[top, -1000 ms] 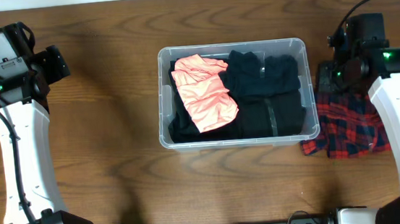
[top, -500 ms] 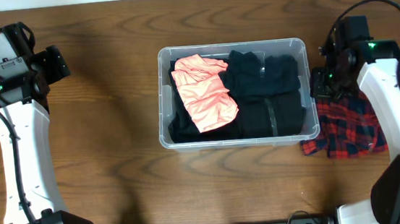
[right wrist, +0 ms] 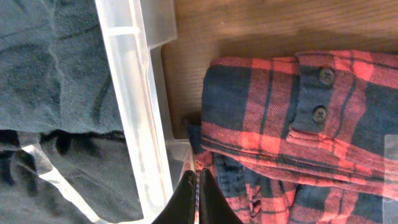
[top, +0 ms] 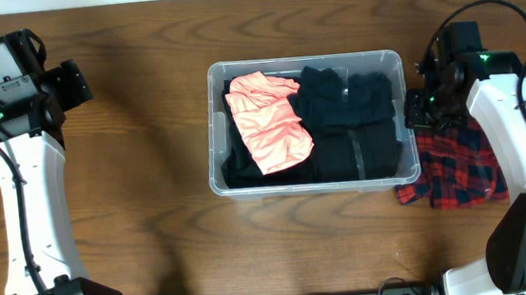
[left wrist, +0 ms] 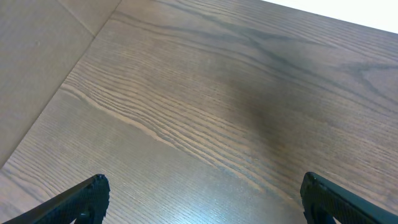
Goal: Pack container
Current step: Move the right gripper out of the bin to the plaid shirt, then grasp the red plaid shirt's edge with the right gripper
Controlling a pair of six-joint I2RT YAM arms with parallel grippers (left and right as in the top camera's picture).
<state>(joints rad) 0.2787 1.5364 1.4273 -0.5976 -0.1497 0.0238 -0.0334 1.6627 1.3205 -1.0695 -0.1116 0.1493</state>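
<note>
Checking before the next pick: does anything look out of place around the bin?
Yes: the red plaid shirt lies crumpled on the table, outside the container, against its right wall. The right gripper hangs shut at the shirt's edge; whether it grips cloth is unclear.

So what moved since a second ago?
The right gripper, shut, moved down above the plaid shirt, beside the side wall of the container. I can't tell if it pinches cloth. The open left gripper, the container and the clothes inside stayed put.
</note>
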